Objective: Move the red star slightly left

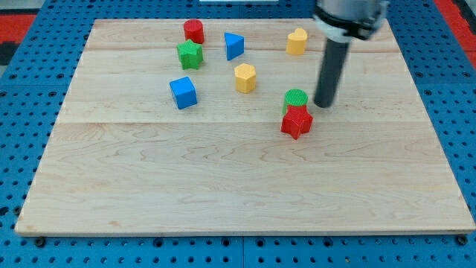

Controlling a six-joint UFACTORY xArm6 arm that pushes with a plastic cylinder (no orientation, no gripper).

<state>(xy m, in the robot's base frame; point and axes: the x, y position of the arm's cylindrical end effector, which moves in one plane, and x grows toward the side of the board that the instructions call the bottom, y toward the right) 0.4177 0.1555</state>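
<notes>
Nearest me on the wooden surface (223, 193) sits one red star (297, 122), touching one green cylinder (296, 98) behind it. My tip (323, 104), a bare rod that grips nothing, stands just right of them. Farther: blue cube (183, 92), yellow hexagon (245, 77), green star (190, 54), blue triangle (233, 46), yellow block (297, 42), red cylinder (194, 31).

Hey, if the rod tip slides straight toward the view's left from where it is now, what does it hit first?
Probably the green cylinder, just left of my tip. The red star sits slightly nearer the view's bottom, so it may be missed; depth is uncertain.
</notes>
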